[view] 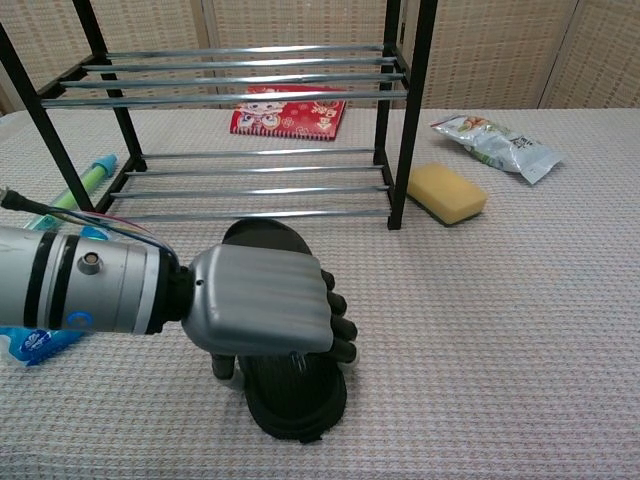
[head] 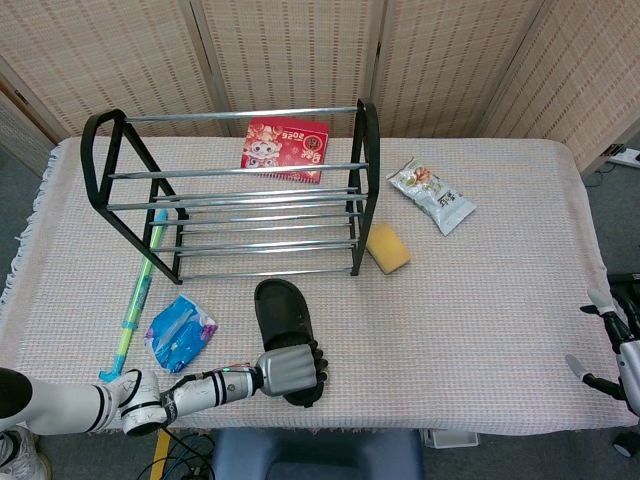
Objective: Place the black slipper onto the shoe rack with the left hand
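At 6 o'clock of the shoe rack (head: 235, 190), left hand (view: 265, 302) is clamped over the black slipper (head: 282, 320) heel. Light, flexible, likely droops; grip mid-sole.

Slipper (head: 281, 318) lies before the shoe rack (head: 235, 192) (sponge (head: 387, 247) right, water gun (head: 138, 296) left)

Silver robot hand (view: 262, 312) (black fingers), banded forearm.
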Available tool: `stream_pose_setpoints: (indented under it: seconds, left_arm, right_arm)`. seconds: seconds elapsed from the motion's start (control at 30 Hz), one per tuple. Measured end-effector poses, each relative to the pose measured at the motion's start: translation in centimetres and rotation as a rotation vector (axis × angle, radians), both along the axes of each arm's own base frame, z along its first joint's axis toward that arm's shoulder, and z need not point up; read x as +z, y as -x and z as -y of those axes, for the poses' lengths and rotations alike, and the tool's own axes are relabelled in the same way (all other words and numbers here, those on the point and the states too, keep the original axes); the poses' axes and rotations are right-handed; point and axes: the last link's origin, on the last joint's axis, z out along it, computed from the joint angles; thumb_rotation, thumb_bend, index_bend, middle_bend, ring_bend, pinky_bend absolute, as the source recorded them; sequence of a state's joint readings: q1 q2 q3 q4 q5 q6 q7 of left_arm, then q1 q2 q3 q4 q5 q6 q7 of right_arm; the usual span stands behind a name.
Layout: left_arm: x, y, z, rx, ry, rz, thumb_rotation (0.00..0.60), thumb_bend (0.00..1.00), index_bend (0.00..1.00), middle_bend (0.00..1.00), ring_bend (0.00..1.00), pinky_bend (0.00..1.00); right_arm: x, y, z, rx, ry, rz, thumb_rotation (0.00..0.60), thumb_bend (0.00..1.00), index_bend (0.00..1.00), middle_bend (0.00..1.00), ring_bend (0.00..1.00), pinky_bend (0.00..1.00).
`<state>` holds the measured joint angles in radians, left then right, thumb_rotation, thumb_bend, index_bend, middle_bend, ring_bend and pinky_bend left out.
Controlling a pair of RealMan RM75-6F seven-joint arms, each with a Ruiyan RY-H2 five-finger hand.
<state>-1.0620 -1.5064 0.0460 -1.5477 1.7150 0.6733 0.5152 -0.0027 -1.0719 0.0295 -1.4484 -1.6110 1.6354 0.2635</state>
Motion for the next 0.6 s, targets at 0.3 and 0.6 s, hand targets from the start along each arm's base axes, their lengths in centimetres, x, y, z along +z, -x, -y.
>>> stream_pose_setpoints:
  seconds: [0.3, 0.6]
  left_arm:
    - [1.1, 0.4, 0.2, 0.010, -0.015, 0.037, 0.600, 0.22, 0.66, 0.67, 0.54, 0.52]
    - [4.2, 1.2, 1.4, 0.009, -0.068, 0.074, 0.600, 0.23, 0.69, 0.70, 0.58, 0.56]
  right_arm:
    - [0.0, -0.2, -0.1, 0.005, 0.009, -0.001, 0.600, 0.24, 0.04, 0.27, 0.10, 0.15]
    - [-0.2, -0.7, -0.1, 0.025, 0.014, -0.002, 0.600, 0.24, 0.04, 0.27, 0.10, 0.15]
